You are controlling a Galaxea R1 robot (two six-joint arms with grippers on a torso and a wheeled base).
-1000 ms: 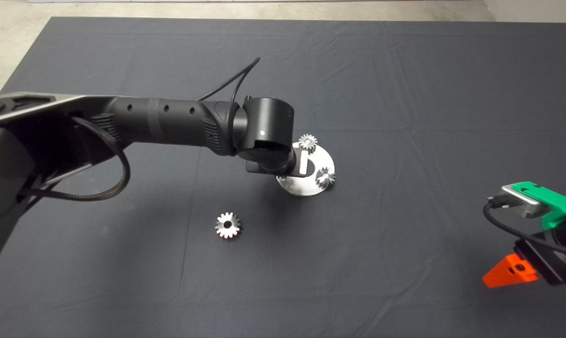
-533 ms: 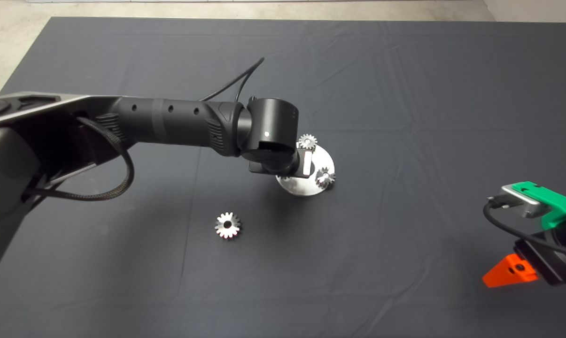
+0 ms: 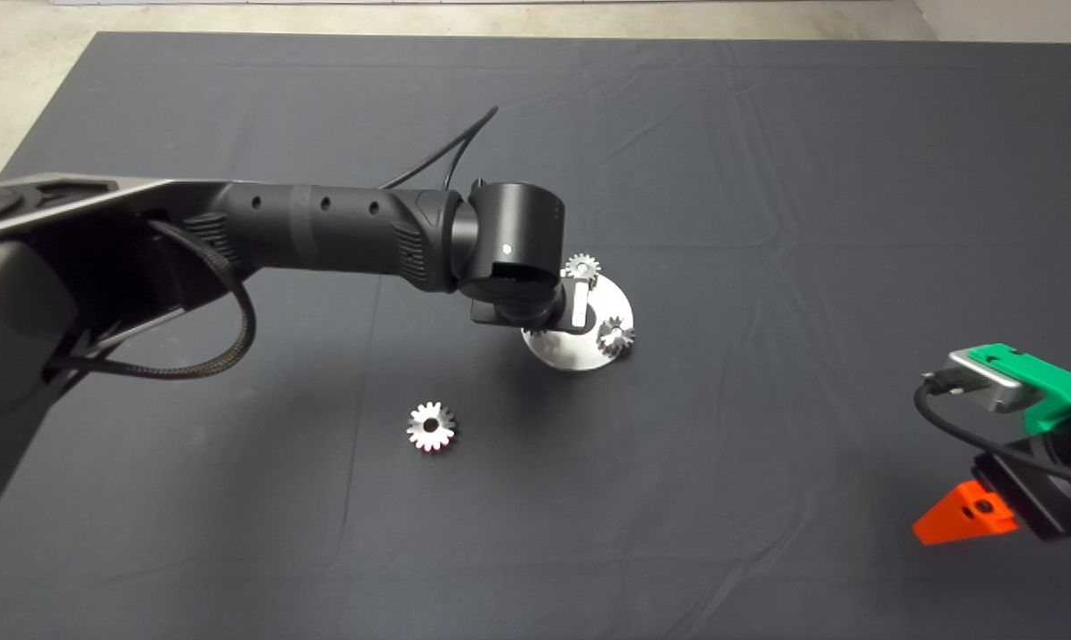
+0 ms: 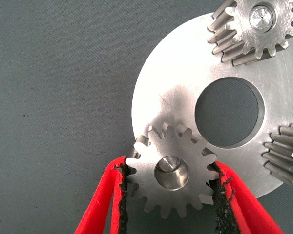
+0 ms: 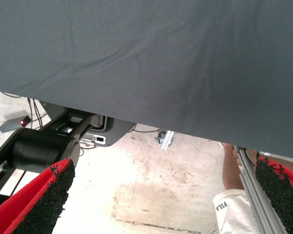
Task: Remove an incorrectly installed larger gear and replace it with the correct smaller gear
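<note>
Pin seating: we see left pincer [image 4: 170,187] pinching the smaller gear [image 4: 172,173] over its pin on round plate [image 4: 185,87]; larger gear [image 3: 431,426] discarded mid-table; right pincer [image 5: 161,195] spread, parked by the table's right edge.

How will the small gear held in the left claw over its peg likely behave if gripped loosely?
The smaller gear looks solid metal, probably stiff and heavy for its size. Its teeth touch the left claw's rough pads, so slipping seems unlikely. Round, it might roll if dropped.

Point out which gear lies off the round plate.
The larger gear, alone on the dark mat. The small ones sit on the plate, one between the left hand's pads.
</note>
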